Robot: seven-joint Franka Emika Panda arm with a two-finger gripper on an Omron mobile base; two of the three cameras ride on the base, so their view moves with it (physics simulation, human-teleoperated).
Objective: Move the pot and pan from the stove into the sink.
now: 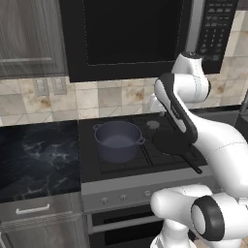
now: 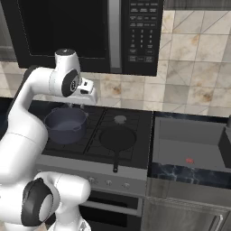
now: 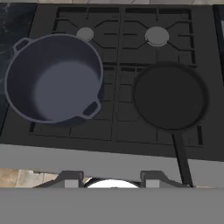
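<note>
Both task items are seen on the black four-burner gas stove (image 3: pixel 118 74), nothing moved yet. The deep round blue-grey pot (image 3: pixel 54 78) with two small loop handles sits on the front-left grate. The shallow flat black frying pan (image 3: pixel 169 96) sits on the front-right grate, its long thin handle (image 3: pixel 183 157) pointed at the steel front panel. Pot and pan are near each other but not touching.

The two-finger gripper (image 2: pixel 77 104) is held high above the stove's front part, between the pot and the pan, looking down on the cooktop. Probably a survey pose: both items and their handles are framed from there. Finger tips (image 3: pixel 70 178) are seen apart in the hand view, with nothing between them; nothing is gripped.

The grey recessed sink (image 2: pixel 171 135) lies just right of the stove, rimmed by dark marbled countertop (image 2: pixel 180 176). The pan is the nearer item to it.

Judgement: approach phase, no grasp started. A pot loop handle or rim is the likely first target. The pan's handle overhangs forward, so it should be easy to pinch.
</note>
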